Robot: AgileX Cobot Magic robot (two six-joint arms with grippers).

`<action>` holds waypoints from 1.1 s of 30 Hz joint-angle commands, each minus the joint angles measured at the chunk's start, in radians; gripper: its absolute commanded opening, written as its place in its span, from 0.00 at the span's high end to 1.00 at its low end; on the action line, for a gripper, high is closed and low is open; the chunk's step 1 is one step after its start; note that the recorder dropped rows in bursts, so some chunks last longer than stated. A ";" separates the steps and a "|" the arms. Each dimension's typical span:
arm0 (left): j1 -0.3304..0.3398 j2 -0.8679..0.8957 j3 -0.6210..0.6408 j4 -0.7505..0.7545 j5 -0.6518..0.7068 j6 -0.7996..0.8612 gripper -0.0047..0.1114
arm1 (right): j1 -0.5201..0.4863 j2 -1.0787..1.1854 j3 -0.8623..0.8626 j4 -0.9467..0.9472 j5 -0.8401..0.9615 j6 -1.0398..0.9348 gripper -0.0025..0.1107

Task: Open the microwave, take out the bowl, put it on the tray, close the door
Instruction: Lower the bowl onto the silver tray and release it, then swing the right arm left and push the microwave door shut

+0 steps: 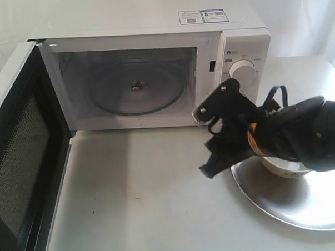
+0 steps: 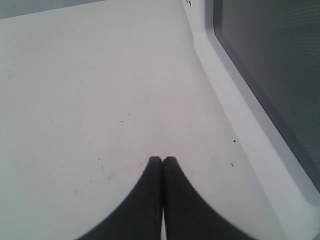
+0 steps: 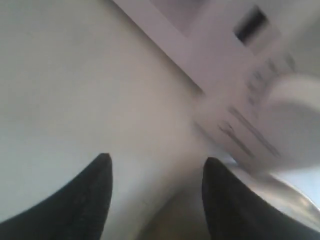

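Observation:
The white microwave (image 1: 152,26) stands at the back with its door (image 1: 24,165) swung wide open to the left. Its cavity holds only the glass turntable (image 1: 135,88). The cream bowl (image 1: 283,166) sits on the silver tray (image 1: 304,205) at the right, mostly hidden behind my right arm. My right gripper (image 1: 210,140) is open just left of the bowl, above the tray's rim, with nothing between its fingers (image 3: 157,162). In the left wrist view my left gripper (image 2: 162,160) is shut and empty over bare table, beside the door's window (image 2: 270,75).
The microwave's control panel with a round dial (image 1: 244,71) is right behind my right gripper, blurred in the right wrist view (image 3: 295,120). White tabletop (image 1: 142,193) lies between the open door and the tray.

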 commanded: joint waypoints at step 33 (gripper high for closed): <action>-0.004 -0.002 -0.002 -0.007 0.001 -0.004 0.96 | 0.615 0.461 -1.021 1.369 -0.003 -2.446 0.98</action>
